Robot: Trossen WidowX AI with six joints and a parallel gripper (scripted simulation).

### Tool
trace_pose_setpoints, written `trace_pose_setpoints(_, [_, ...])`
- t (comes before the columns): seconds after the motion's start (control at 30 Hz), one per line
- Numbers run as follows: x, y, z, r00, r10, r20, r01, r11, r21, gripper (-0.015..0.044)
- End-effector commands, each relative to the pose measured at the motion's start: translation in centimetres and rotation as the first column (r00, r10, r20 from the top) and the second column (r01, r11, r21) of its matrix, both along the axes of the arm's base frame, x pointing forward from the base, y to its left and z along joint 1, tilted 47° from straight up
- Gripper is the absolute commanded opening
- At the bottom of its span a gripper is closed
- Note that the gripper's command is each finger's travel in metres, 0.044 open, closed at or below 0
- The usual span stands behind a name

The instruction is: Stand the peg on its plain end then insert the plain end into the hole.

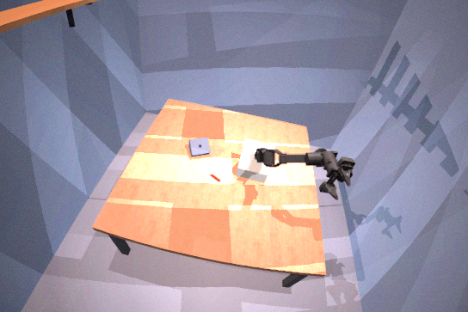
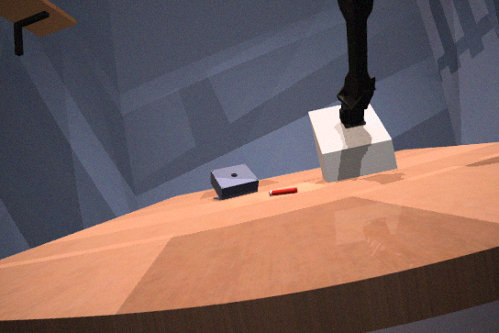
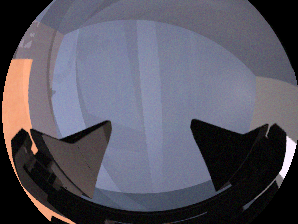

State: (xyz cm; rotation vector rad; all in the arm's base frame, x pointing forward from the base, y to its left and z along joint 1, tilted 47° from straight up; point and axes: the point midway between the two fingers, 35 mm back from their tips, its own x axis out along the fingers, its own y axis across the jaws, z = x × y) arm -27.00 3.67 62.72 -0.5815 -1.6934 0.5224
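The red peg (image 1: pixel 215 177) (image 2: pixel 285 191) lies on its side on the table (image 1: pixel 198 236) (image 2: pixel 275 271). Its white-banded end points toward the panel side in the exterior view. The sloped panel (image 1: pixel 194 150) (image 2: pixel 245 179) is a small blue-grey block with one dark hole (image 1: pixel 200 146) (image 2: pixel 234 174) in its upper face. My gripper (image 1: pixel 341 192) (image 3: pixel 151 124) is open and empty, raised beyond the right table edge in the top view, far from peg and panel. It is out of frame in the exterior view. The wrist view shows neither peg nor panel.
The arm rises from a white block (image 1: pixel 247 155) (image 2: pixel 327 135) on the table, to the right of the peg and panel. A wooden shelf (image 1: pixel 56 6) (image 2: pixel 41 9) is on the left wall. Grey-blue walls surround the table.
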Motion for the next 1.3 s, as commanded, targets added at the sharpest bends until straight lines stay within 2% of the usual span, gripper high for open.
trace_pose_setpoints(0.0, [0.0,-0.1,0.0,1.0,0.002,0.003,-0.002,1.0,0.001,0.0426])
trace_pose_setpoints(0.03, [0.0,-0.3,0.0,1.0,0.006,0.011,-0.006,1.0,0.006,0.044])
trace_pose_setpoints(0.3, [-1.2,-3.6,0.0,0.987,0.01,0.159,-0.025,0.995,0.095,0.044])
trace_pose_setpoints(0.5, [-1.1,-5.8,-0.5,0.978,0.064,0.199,-0.089,0.989,0.122,0.044])
trace_pose_setpoints(0.97, [-2.9,-12.3,-1.7,0.92,-0.03,0.391,-0.105,0.942,0.318,0.044])
trace_pose_setpoints(1.27, [-2.9,-16.6,-2.7,0.875,-0.057,0.48,-0.171,0.892,0.419,0.044])
